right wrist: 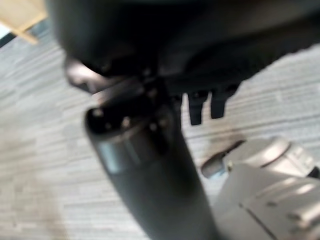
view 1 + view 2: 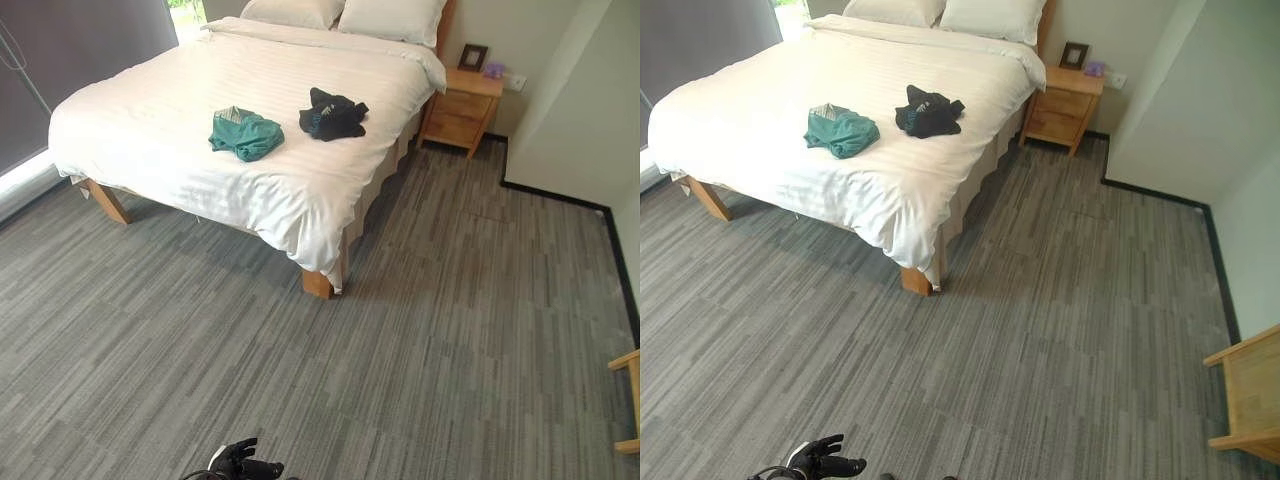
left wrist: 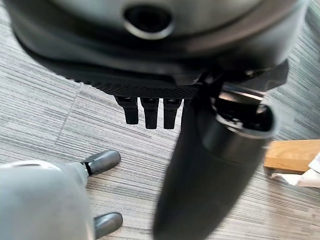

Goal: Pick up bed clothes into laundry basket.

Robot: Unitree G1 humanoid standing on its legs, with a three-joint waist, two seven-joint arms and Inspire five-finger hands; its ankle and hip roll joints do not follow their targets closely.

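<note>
A white bed stands far left. On it lie crumpled green clothes and, just right, black clothes, apart. The left hand hangs near, over grey floor, fingers relaxed, empty. The right hand likewise holds nothing, fingers straight.

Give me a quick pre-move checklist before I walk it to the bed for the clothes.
1. Clothes located: ok, teal garment and black garment lie apart on the bed.
2. Path to bed: ok, bare grey floor.
3. Left hand free: ok, fingers straight, holding nothing.
4. Right hand free: ok, holding nothing.
5. Laundry basket located: cannot tell.
</note>
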